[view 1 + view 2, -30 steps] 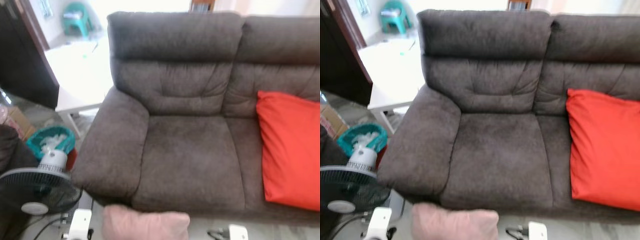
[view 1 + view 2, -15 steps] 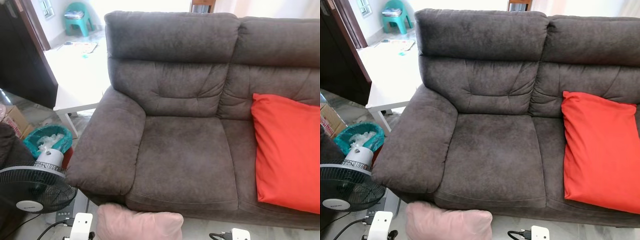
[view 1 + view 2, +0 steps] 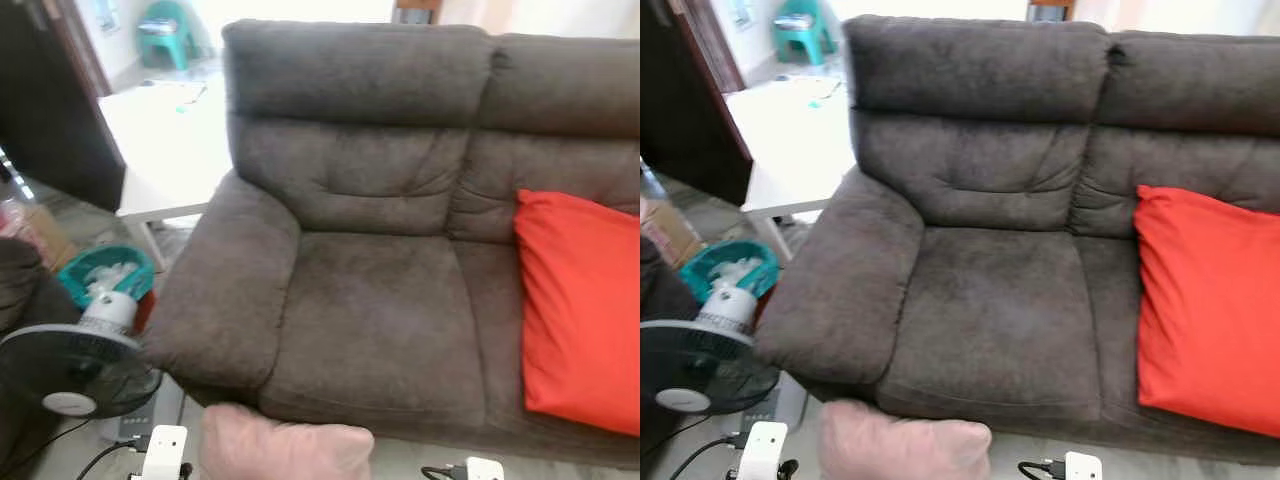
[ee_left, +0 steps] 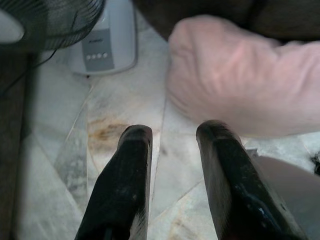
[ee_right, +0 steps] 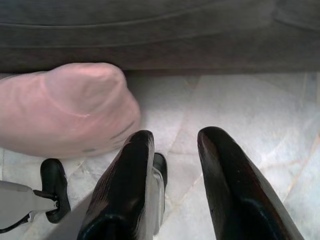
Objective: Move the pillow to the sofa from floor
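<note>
A pale pink pillow [image 3: 285, 448] lies on the tiled floor against the front of the dark grey sofa [image 3: 380, 320]. My left gripper [image 4: 172, 132] hovers open just above the floor, short of the pink pillow [image 4: 240, 75], with nothing between its fingers. My right gripper [image 5: 175, 137] is open too, close to the other end of the pink pillow [image 5: 65, 107], and empty. The white wrists [image 3: 165, 450] [image 3: 485, 468] show at the lower edge of the head views, one on each side of the pillow.
A red cushion [image 3: 580, 310] rests on the sofa's right seat. A black standing fan [image 3: 70, 375] and a teal bin [image 3: 105, 280] stand to the left. A white low table [image 3: 165, 140] is behind the armrest. Cables are plugged into the wrists.
The whole picture has shifted slightly right and blurred, so the camera moved. The pillow and both wrists keep their places relative to each other.
</note>
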Available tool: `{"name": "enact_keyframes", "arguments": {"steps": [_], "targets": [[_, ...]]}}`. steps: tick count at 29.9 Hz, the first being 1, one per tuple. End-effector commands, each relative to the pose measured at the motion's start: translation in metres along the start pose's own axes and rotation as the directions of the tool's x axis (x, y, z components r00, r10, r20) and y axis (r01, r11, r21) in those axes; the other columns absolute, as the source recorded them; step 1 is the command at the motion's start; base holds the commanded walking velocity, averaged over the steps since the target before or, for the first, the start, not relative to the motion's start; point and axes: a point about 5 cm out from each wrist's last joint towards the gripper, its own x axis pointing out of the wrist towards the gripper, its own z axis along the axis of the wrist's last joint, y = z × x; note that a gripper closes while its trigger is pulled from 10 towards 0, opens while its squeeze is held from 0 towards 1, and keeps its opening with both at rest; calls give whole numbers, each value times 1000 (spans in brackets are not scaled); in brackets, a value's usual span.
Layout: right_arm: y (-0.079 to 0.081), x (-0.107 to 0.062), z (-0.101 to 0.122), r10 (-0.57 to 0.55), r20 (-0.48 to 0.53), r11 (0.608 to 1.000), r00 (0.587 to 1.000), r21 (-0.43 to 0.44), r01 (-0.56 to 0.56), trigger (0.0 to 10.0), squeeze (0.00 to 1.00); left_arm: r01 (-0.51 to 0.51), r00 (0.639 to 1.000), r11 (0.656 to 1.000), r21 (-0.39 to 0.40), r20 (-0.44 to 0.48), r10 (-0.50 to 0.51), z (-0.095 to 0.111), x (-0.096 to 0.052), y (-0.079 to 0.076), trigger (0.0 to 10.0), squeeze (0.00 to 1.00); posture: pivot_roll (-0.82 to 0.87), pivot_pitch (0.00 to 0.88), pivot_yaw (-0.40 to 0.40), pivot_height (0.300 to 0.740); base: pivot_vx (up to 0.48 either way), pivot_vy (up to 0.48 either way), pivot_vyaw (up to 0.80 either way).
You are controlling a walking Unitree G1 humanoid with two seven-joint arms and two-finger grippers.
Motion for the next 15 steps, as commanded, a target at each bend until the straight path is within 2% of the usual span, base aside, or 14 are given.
{"name": "enact_keyframes", "arguments": {"steps": [1, 15], "targets": [[4, 0, -3, 7, -10, 1000, 1000, 13, -7, 10000, 0, -13, 999, 1000, 4, -36, 13, -7, -2, 5, 10000, 0, 34, 30, -17, 740, 0, 371, 0], [4, 0, -3, 9, -11, 1000, 1000, 12, -9, 10000, 0, -14, 999, 1000, 4, -36, 14, -8, -2, 6, 10000, 0, 36, 29, -16, 740, 0, 369, 0]]}}
